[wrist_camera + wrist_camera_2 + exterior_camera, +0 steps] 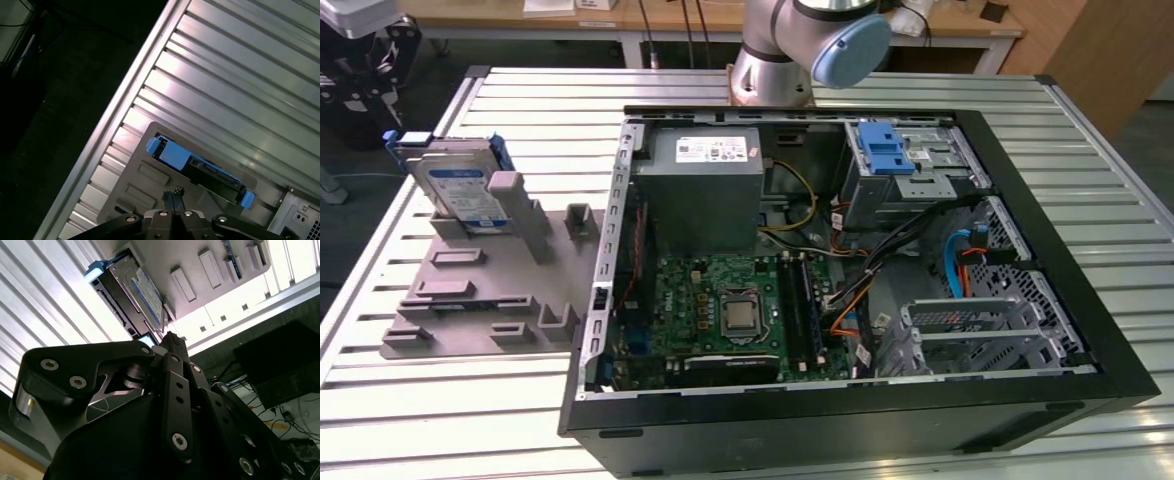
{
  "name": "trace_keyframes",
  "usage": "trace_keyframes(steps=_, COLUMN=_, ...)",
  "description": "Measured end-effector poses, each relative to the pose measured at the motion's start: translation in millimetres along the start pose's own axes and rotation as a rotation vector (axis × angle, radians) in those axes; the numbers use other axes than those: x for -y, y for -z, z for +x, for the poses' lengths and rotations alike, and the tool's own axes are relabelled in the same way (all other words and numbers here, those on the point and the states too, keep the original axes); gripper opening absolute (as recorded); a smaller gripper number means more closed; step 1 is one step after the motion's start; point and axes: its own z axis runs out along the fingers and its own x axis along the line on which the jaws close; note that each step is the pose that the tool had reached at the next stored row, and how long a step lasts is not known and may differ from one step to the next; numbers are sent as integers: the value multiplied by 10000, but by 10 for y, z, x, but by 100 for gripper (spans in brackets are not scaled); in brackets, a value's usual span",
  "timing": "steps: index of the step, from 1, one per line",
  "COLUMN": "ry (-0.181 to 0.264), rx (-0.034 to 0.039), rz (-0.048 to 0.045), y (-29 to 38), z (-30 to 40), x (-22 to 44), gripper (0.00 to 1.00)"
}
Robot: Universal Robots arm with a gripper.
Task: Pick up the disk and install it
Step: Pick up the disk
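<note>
Gripper (173, 192): fingers closed together, holding nothing. Just beyond the tips and clear of them, one disk (200, 167) stands on edge in one grey holder (136, 166) on the slatted table (225, 75). Its white-and-blue label (462, 192) is illegible. One open computer case (854, 430) sits to the exterior view's right of the holder.

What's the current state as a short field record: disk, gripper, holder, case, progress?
disk: silver rectangular hard drive with blue plastic frame, standing on edge in the holder
holder: grey slotted plastic fixture, to the exterior view's left of the case
gripper: shut, empty, near the disk, not touching it
case: open black computer tower, on its side on the slatted metal table
drive bay: bare metal cage
progress: disk not yet picked up
</note>
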Motion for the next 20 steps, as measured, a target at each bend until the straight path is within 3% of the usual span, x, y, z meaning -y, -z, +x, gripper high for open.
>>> trace_keyframes(steps=6, ry=719, rx=13, rz=31, y=-3, z=0, x=0, gripper=11)
trace_keyframes(steps=10, ry=1015, rx=206, rz=45, y=-7, z=0, x=-1, gripper=11)
trace_keyframes(steps=11, ry=1110, rx=219, rz=46, y=-9, z=-1, x=-1, gripper=11)
trace_keyframes(steps=20, ry=2713, rx=158, rz=36, y=-22, z=0, x=0, gripper=11)
